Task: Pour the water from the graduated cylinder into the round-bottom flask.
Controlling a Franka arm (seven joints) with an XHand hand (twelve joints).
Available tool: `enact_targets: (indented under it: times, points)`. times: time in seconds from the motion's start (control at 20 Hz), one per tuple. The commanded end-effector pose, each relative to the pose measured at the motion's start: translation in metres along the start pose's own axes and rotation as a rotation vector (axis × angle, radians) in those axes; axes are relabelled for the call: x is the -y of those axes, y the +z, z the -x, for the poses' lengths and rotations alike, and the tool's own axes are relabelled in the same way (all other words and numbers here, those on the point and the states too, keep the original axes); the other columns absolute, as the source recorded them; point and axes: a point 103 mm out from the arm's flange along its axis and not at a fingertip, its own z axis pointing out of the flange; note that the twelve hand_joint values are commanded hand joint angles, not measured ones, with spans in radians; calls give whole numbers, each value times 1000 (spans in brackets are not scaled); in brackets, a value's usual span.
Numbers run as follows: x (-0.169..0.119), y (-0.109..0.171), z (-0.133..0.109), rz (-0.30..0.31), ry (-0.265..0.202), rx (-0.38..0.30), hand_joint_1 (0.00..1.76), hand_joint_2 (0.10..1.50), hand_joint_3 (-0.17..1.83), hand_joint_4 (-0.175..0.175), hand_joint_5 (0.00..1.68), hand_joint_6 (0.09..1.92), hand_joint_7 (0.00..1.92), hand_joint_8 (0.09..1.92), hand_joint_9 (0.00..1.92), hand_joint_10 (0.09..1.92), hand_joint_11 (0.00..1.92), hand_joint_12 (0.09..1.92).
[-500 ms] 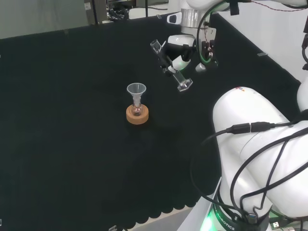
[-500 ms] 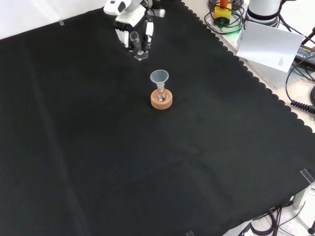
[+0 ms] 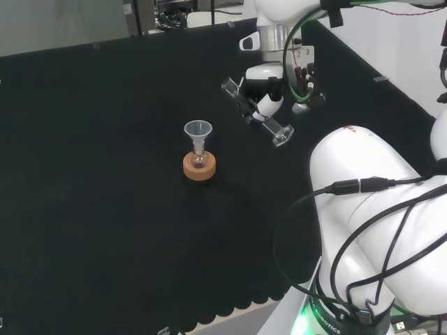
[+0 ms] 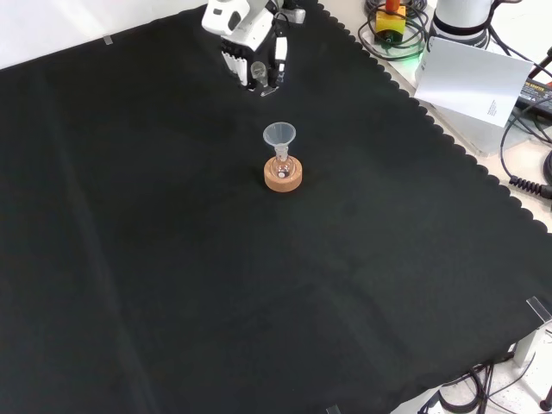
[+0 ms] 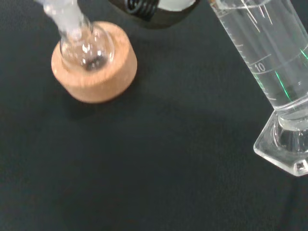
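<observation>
cylinder: graduated cylinder (image 3: 257, 113) held aloft, upper centre of head view, tilted further over than half a second ago
hand: hand (image 3: 266, 89) clenched round it
flask: round-bottom flask (image 3: 200, 160) with funnel (image 3: 198, 129) on cork ring (image 3: 199, 167), frame centre; pour looks near

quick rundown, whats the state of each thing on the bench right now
clear graduated cylinder: held off the cloth, tilted, liquid inside in the wrist view
black and white hand: fingers curled round the cylinder
small clear round-bottom flask: upright in its stand, funnel in its neck
clear plastic funnel: upright, mouth open, nothing pouring into it
round cork ring stand: flat on the cloth, carrying the flask
black cloth: spread flat over the bench
</observation>
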Motion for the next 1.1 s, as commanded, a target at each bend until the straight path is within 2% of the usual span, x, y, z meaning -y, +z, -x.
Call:
enact_targets:
  times: [0.05, 0.3, 0.5, 0.6, 0.65, 0.75, 1.05, 1.1]
  points:
    - [5, 9, -10, -133, 8, 81, 1164, 1084, 8, -155, 1051, 899, 1307, 293, 1524, 87, 1356, 707]
    - [-2, 9, -20, -233, 9, 114, 1164, 1084, 8, -156, 1052, 899, 1314, 278, 1523, 87, 1357, 706]
    - [-4, 6, -24, -276, 12, 129, 1165, 1084, 8, -156, 1051, 899, 1316, 276, 1521, 87, 1355, 705]
    - [-5, 5, -25, -302, 15, 143, 1235, 1073, 11, -169, 1054, 881, 1171, 646, 1521, 87, 1357, 698]
    - [-5, 4, -26, -318, 18, 149, 1253, 1073, 11, -172, 1050, 884, 1125, 758, 1521, 87, 1357, 699]
    - [-5, 3, -26, -346, 27, 155, 1267, 1075, 10, -175, 1045, 889, 1087, 851, 1521, 87, 1357, 700]
    - [-7, 0, -28, -405, 36, 183, 1271, 1077, 8, -175, 1042, 894, 1073, 883, 1523, 87, 1355, 703]
    - [-8, -1, -28, -416, 37, 184, 1232, 1081, 9, -172, 1039, 906, 1116, 771, 1522, 87, 1354, 706]
